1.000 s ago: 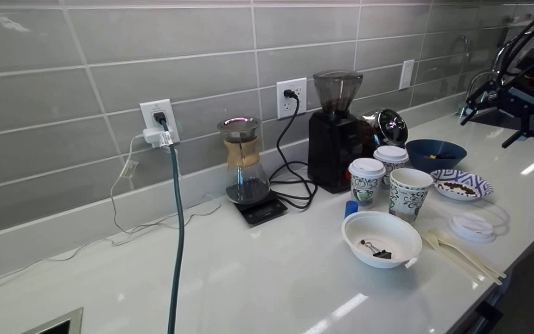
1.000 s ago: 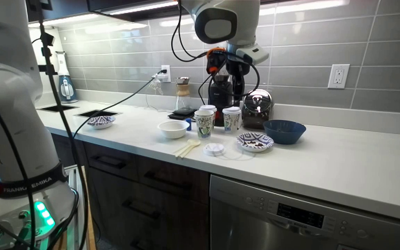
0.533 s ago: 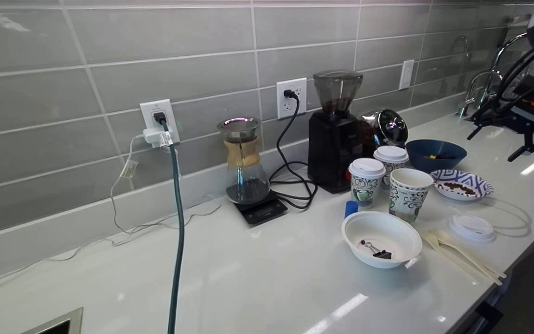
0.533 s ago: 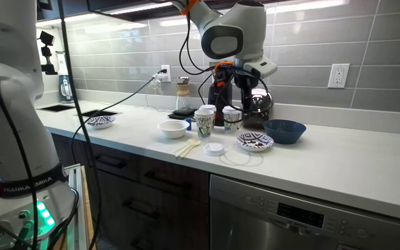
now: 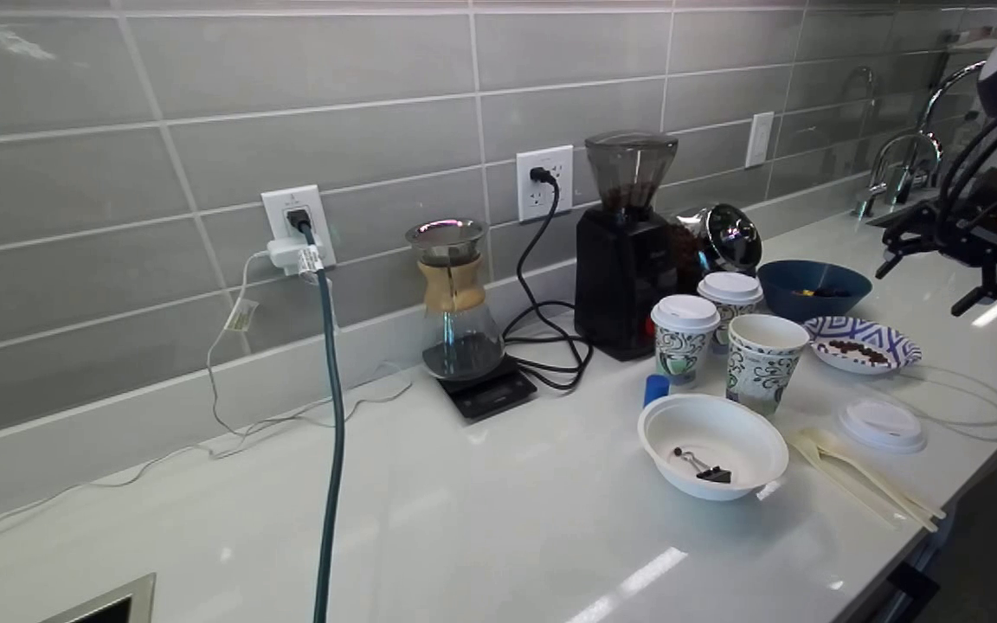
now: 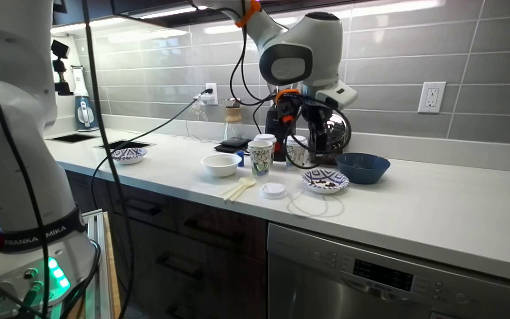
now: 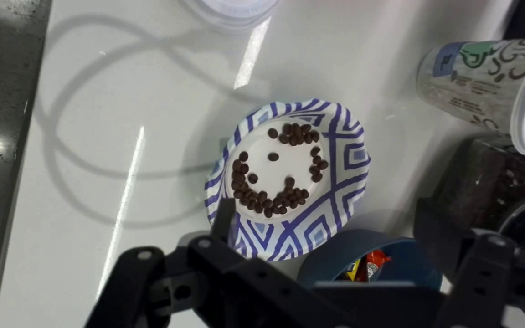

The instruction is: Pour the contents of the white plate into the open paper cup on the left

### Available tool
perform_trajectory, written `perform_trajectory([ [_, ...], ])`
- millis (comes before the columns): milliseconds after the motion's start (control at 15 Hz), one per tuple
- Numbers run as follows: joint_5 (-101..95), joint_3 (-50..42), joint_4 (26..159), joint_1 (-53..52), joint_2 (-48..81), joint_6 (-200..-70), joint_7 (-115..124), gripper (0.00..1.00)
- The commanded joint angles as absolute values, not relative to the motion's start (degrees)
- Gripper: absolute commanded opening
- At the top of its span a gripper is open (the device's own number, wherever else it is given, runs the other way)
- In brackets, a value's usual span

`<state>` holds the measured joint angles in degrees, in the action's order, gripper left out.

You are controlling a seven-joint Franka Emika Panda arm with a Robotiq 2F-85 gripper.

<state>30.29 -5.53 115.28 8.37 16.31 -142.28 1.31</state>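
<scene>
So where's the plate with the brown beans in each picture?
In an exterior view: plate on the right, just below halfway.
In an exterior view: plate right of centre, just below halfway.
Wrist view: plate near the middle.
Landmark in all three: blue bowl, beside the plate.

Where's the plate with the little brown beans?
In an exterior view, that plate is right of centre, between the loose lid and the blue bowl.
</scene>
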Motion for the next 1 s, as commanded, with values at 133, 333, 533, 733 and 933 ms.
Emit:
perform_trajectory([
  [133, 34.2, -1.1, 112.5, 13.9, 22.1, -144.1, -17.1, 1.00],
  [333, 33.1, 0.7, 111.0, 15.5, 24.3, -146.3, -24.3, 1.00],
  [533, 31.4, 1.4, 109.5, 16.4, 26.6, -147.9, -27.2, 1.00],
  [733, 30.3, 2.0, 108.6, 17.3, 28.6, -149.6, -29.0, 1.00],
  [933, 29.8, 2.6, 107.7, 18.4, 30.0, -150.1, -29.1, 0.74],
])
